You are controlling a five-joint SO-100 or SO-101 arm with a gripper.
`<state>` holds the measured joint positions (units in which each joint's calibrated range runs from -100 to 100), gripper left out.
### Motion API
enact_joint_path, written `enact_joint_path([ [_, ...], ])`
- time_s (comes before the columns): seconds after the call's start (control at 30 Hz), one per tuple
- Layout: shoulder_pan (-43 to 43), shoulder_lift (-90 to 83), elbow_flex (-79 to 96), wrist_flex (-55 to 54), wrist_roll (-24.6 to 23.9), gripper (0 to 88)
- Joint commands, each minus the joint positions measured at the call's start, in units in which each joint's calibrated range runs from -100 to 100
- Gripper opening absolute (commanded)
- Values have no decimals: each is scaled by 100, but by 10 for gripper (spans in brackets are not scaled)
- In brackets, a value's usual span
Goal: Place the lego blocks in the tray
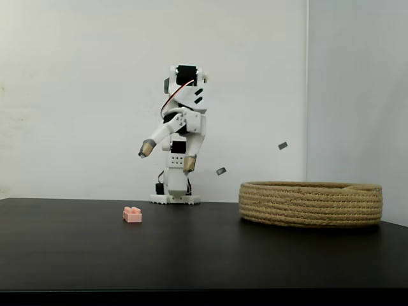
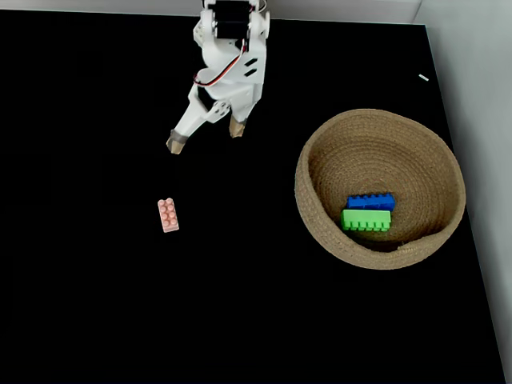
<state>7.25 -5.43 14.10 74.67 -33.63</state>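
Gripper (image 2: 204, 134) above the black table (image 2: 96, 304), fingers spread wide, nothing between them. Pink block (image 2: 167, 215) flat on the table at 7 o'clock from the gripper, well apart. Blue block (image 2: 370, 201) and green block (image 2: 366, 220) touching, inside the basket (image 2: 320, 232), at 4 o'clock.

Round tray (image 2: 316, 216) of coiled tan rope, low ribbed wall, resting flat at the right in both fixed views (image 1: 310, 204). Inside, toward its near side from above: blue block (image 2: 370, 201) and green block (image 2: 366, 220), both on their sides, lying side by side lengthwise, seemingly touching. Pale pink block (image 2: 168, 215) out on the black tabletop, well apart from the tray to its left, studs-up, long axis running nearly toward the camera in the low view (image 1: 132, 215).
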Motion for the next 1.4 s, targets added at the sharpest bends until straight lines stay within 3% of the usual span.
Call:
enact_joint_path([
  [0.0,479,637,-885,-399,-5,419],
  [0.2,594,1428,-2308,-515,-24,403],
  [0.87,883,3045,-2527,-1573,454,385],
  [0.93,908,3088,-2536,-1573,552,350],
  [1.07,932,3088,-2536,-1606,860,186],
  [1.27,998,3079,-2527,-1631,860,181],
  [1.37,1015,3079,-2527,-1640,850,112],
])
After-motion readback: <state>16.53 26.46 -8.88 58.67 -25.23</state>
